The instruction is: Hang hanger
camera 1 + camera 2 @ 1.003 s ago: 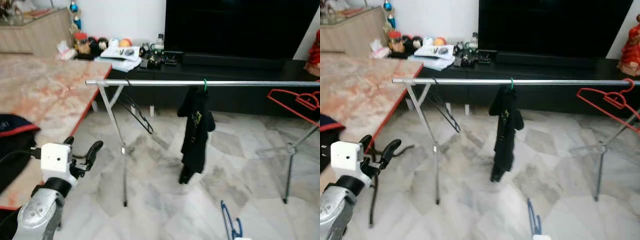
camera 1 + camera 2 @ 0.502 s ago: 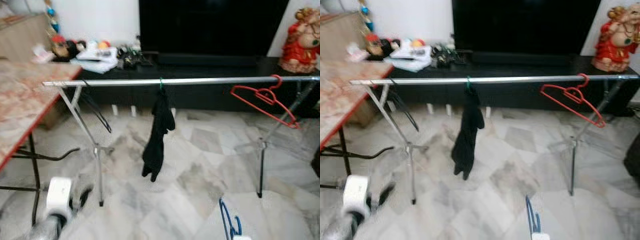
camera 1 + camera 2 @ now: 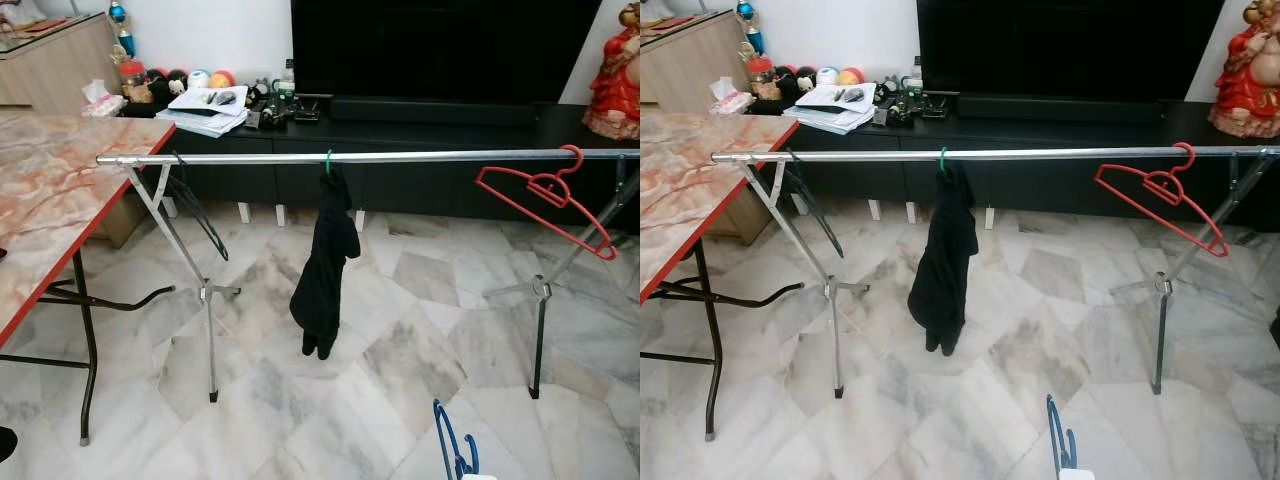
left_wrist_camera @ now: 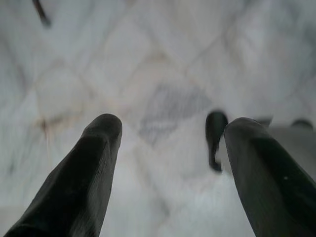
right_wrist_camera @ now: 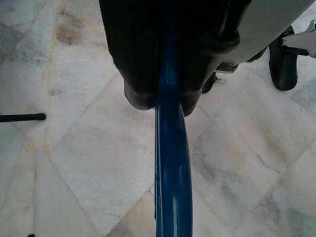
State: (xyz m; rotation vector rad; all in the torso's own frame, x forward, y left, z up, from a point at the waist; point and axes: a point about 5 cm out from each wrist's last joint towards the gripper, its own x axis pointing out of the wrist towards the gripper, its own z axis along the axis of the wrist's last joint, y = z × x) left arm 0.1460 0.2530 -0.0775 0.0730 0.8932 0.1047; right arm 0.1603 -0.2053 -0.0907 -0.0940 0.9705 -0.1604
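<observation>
Blue hanger (image 5: 172, 163) clamped in right hand (image 5: 165, 96), low before rail (image 3: 400, 157). Left hand (image 4: 170, 133) spread open, empty, above floor (image 4: 163, 59).

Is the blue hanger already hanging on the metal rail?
No, the blue hanger is clamped in the right hand low above the floor, while the rail carries a red hanger and a black garment.

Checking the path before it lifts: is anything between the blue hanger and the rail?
Nothing visible does. The blue hanger, in the right gripper, sits below a bare rail stretch between the black garment and red hanger.
</observation>
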